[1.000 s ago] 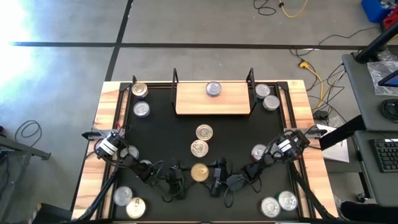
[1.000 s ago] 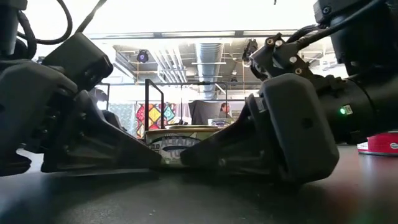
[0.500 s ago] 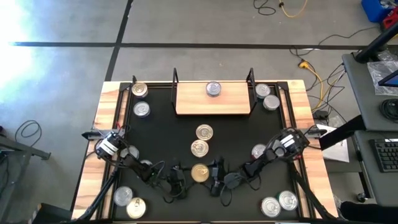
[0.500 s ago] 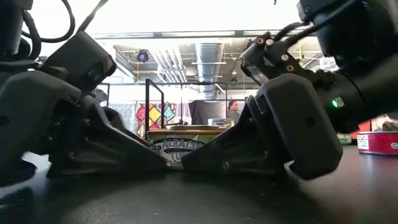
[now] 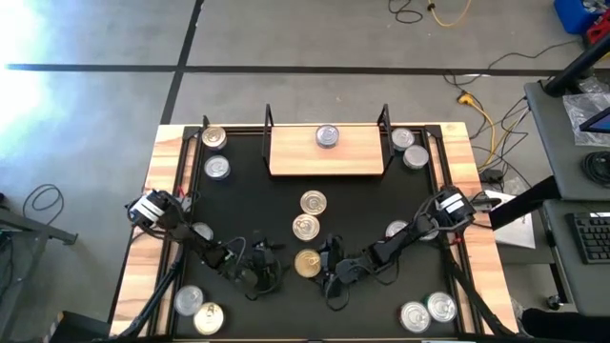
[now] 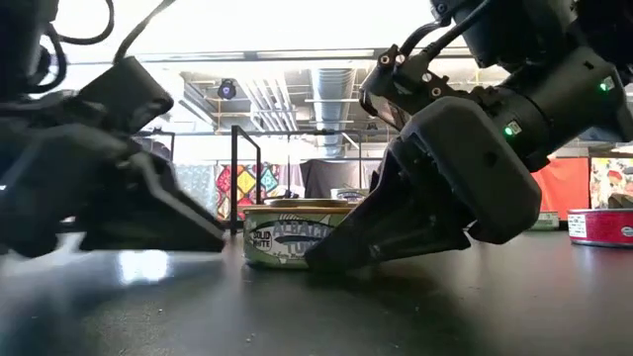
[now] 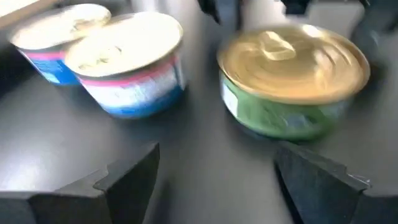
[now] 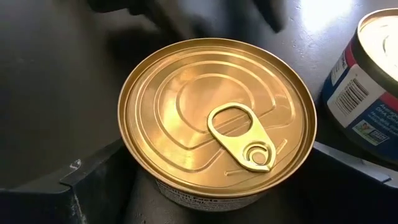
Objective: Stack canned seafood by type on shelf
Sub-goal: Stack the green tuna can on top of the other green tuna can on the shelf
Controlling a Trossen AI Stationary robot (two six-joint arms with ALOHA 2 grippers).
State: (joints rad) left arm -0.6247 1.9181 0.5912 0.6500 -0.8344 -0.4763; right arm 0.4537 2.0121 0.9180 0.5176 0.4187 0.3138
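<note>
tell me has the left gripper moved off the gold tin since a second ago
Yes. In the high view the left gripper has backed away toward the table's left edge, leaving a wider gap to the gold-lidded tin, which has not shifted. The right gripper stays at the tin.

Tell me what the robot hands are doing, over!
Right gripper open around the gold-lid tin, not lifted. Left gripper open, just short of it. Shelf holds one silver tin. Nothing blocking.

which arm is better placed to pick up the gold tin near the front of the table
The right. In its wrist view the right gripper has open fingers either side of the gold tin. The left gripper sits off the tin, which lies apart ahead of it.
</note>
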